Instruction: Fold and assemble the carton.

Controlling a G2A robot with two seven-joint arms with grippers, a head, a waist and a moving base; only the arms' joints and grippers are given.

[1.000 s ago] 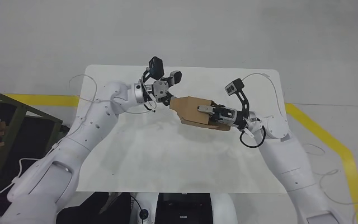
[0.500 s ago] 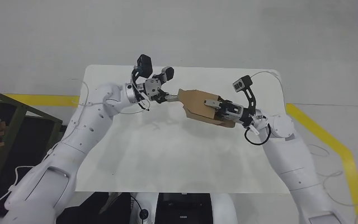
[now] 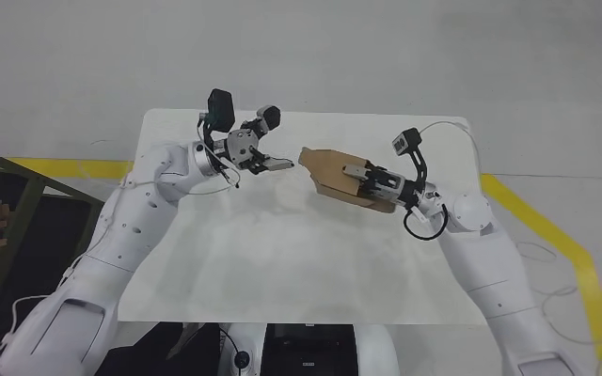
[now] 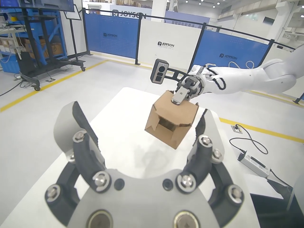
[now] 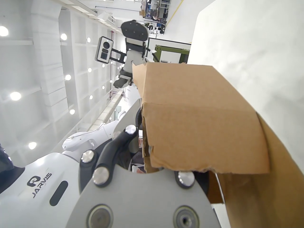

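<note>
A brown carton (image 3: 334, 169) is held above the white table (image 3: 282, 273) right of the middle, its open end with folded-in flaps turned toward the left arm. My right gripper (image 3: 362, 179) is shut on the carton's top wall. In the left wrist view the carton (image 4: 171, 122) hangs tilted, with the right gripper (image 4: 179, 96) clamped on its upper edge. My left gripper (image 3: 275, 163) stands open and holds nothing, a short gap from the carton's open end; its own view shows the left gripper (image 4: 140, 110) spread wide. The carton (image 5: 201, 119) hides the right gripper's far side.
The table's far edge lies just beyond both grippers. Yellow floor tape (image 3: 527, 202) runs past the table's sides. A dark green frame (image 3: 28, 202) stands off the table's left edge. Bare tabletop lies toward the near edge.
My left gripper has drawn back to the left, off the carton's end, and now stands apart from it. The right gripper has shifted the carton slightly right.
</note>
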